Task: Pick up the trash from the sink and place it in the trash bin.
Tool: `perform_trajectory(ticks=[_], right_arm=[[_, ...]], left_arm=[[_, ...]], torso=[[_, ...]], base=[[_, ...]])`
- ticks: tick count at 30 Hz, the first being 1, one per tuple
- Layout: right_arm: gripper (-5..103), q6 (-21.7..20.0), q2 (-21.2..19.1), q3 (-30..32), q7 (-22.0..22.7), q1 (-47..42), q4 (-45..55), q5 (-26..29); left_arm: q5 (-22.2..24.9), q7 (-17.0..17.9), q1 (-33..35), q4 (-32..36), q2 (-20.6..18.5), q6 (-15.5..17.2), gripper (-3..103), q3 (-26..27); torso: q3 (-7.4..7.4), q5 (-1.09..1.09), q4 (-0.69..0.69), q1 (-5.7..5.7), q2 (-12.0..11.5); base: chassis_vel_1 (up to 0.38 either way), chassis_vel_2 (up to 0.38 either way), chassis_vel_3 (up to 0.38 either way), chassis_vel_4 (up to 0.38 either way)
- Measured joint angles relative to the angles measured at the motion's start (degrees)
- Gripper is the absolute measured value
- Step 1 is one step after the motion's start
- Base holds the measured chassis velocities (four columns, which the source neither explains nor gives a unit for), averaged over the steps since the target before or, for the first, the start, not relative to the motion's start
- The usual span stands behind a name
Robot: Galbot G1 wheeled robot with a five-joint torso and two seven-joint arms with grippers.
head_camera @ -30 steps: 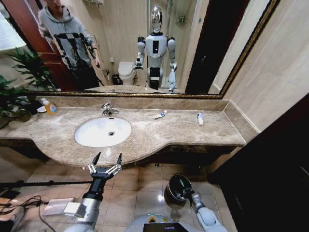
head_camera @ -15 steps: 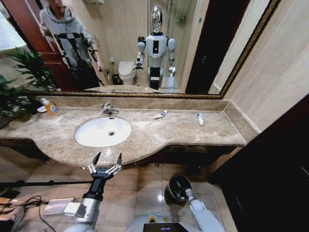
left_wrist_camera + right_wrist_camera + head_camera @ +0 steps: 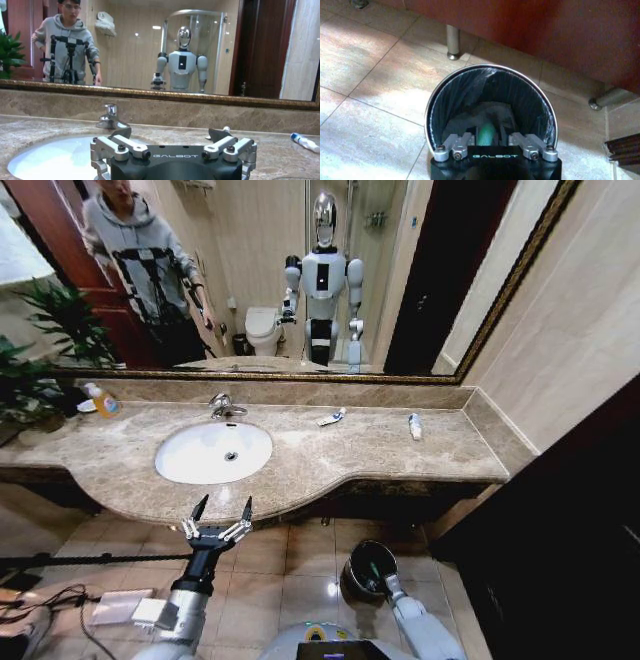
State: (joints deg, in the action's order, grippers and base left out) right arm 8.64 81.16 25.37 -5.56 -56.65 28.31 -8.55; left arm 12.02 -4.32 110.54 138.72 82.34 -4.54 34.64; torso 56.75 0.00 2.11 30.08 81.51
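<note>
The small black trash bin (image 3: 352, 577) stands on the floor tiles below the counter. My right gripper (image 3: 375, 573) reaches down into the bin (image 3: 445, 97), opening to let go of a tiny green bottle (image 3: 486, 135). My left gripper (image 3: 224, 506) hangs open just in front of the counter edge, facing the white oval sink (image 3: 213, 452). From the left wrist, that gripper (image 3: 170, 132) is spread wide with nothing in it, in front of the sink (image 3: 45, 161). Two white tubes with blue ends (image 3: 331, 417) (image 3: 414, 425) lie on the marble to the right of the sink; one tube (image 3: 305, 141) also shows in the left wrist view.
A chrome faucet (image 3: 222, 406) stands behind the basin. At the counter's far left are an orange soap bottle (image 3: 103, 401) and a leafy plant (image 3: 30, 380). A large mirror (image 3: 300, 280) spans the wall. Cabinet legs (image 3: 452, 41) stand close behind the bin.
My right arm has moved down into the bin with the green bottle. The left arm has stayed still.
</note>
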Motion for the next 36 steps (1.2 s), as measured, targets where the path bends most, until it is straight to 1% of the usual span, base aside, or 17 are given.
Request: perform_trajectory(ticks=[2, 3, 5, 8, 9, 12, 14, 15, 16, 17, 18, 19, 26, 30, 32, 34, 36], right_arm=[[35, 0.0, 0.0, 0.0, 0.0, -0.1, 0.1, 0.0], [47, -0.1, 0.0, 0.0, 0.1, -0.2, 0.2, 0.0], [47, -0.1, 0.0, 0.0, 0.1, -0.2, 0.3, 0.0], [63, -0.1, 0.0, 0.0, 0.2, -0.6, 0.9, 0.0], [63, -0.1, 0.0, 0.0, 0.2, -0.6, 0.9, 0.0], [79, -0.2, 0.0, 0.0, 0.2, -1.2, 1.9, 0.0], [79, -0.2, 0.0, 0.0, 0.2, -1.3, 2.1, 0.0], [85, -0.3, 0.0, 0.0, 0.2, -1.5, 2.4, 0.0], [85, -0.3, 0.0, 0.0, 0.2, -1.5, 2.4, 0.0], [95, -0.3, -0.1, 0.0, 0.2, -1.7, 2.7, 0.0], [95, -0.3, -0.2, 0.0, 0.2, -1.9, 3.1, 0.0], [99, -0.3, -0.2, 0.1, 0.1, -2.2, 3.7, 0.0], [100, -1.0, -0.8, 0.0, -0.7, -5.0, 8.7, -0.1], [100, -1.2, -1.6, 0.0, -0.8, -9.0, 16.1, -0.6], [100, -1.7, -2.2, 0.1, -1.1, -12.8, 22.1, -0.8], [100, -1.7, -2.3, 0.2, -1.1, -13.5, 23.2, -0.8], [100, -1.0, -2.7, 0.9, -0.3, -17.1, 28.8, -0.7]], left_arm=[[0.0, 0.0, 0.0, 0.0, 0.0, 0.0, 100, 0.0], [0.0, 0.0, 0.0, 0.0, 0.0, 0.0, 100, 0.0], [0.0, 0.0, 0.0, 0.0, 0.0, 0.0, 100, 0.0], [0.0, 0.0, 0.0, 0.0, 0.0, 0.0, 100, 0.0], [0.0, 0.0, 0.0, 0.0, 0.0, 0.0, 100, 0.0], [0.0, 0.0, 0.0, 0.0, 0.0, 0.0, 100, 0.0], [0.0, 0.0, 0.0, 0.0, 0.0, 0.0, 100, 0.0], [0.0, 0.0, 0.0, 0.0, 0.0, 0.0, 100, 0.0], [0.0, 0.0, 0.0, 0.0, 0.0, 0.0, 100, 0.0], [0.0, 0.0, 0.0, 0.0, 0.0, 0.0, 100, 0.0], [0.0, 0.0, 0.0, 0.0, 0.0, 0.0, 100, 0.0], [0.0, 0.0, 0.0, 0.0, 0.0, 0.0, 100, 0.0], [0.0, 0.0, 0.0, 0.0, 0.0, 0.0, 100, 0.0], [0.0, 0.0, 0.0, 0.0, 0.0, 0.0, 100, 0.0], [0.0, 0.0, 0.0, 0.0, 0.0, 0.0, 100, 0.0], [0.0, 0.0, 0.0, 0.0, 0.0, 0.0, 100, 0.0], [0.0, 0.0, 0.0, 0.0, 0.0, 0.0, 100, 0.0]], torso=[[0.0, 0.0, 0.0, 0.0, 0.0], [0.0, 0.0, 0.0, 0.0, 0.0], [0.0, 0.0, 0.0, 0.0, 0.0], [0.0, 0.0, 0.0, 0.0, 0.0], [0.0, 0.0, 0.0, 0.0, 0.0], [0.0, 0.0, 0.0, 0.0, 0.0], [0.0, 0.0, 0.0, 0.0, 0.0], [0.0, 0.0, 0.0, 0.0, 0.0], [0.0, 0.0, 0.0, 0.0, 0.0], [0.0, 0.0, 0.0, 0.0, 0.0], [0.0, 0.0, 0.0, 0.0, 0.0], [0.0, 0.0, 0.0, 0.0, 0.0], [0.0, 0.0, 0.0, 0.0, 0.0], [0.0, 0.0, 0.0, 0.0, 0.0], [0.0, 0.0, -0.01, 0.0, 0.0], [0.0, 0.01, 0.0, -0.01, 0.0], [-0.01, 0.0, 0.0, -0.01, 0.0]], base=[[0.0, 0.0, 0.0, 0.0], [0.0, 0.0, 0.0, 0.0], [0.0, 0.0, 0.0, 0.0], [0.0, 0.0, 0.0, 0.0], [0.0, 0.0, 0.0, 0.0], [0.0, 0.0, 0.0, 0.0], [0.0, 0.0, 0.0, 0.0], [0.0, 0.0, 0.0, 0.0], [0.0, 0.0, 0.0, 0.0], [0.0, 0.0, 0.0, 0.0], [0.0, 0.0, 0.0, 0.0], [0.0, 0.0, 0.0, 0.0], [0.0, 0.0, 0.0, 0.0], [0.0, 0.0, 0.0, 0.0], [0.0, 0.0, 0.0, 0.0], [0.0, 0.0, 0.0, 0.0], [0.0, 0.0, 0.0, 0.0]])
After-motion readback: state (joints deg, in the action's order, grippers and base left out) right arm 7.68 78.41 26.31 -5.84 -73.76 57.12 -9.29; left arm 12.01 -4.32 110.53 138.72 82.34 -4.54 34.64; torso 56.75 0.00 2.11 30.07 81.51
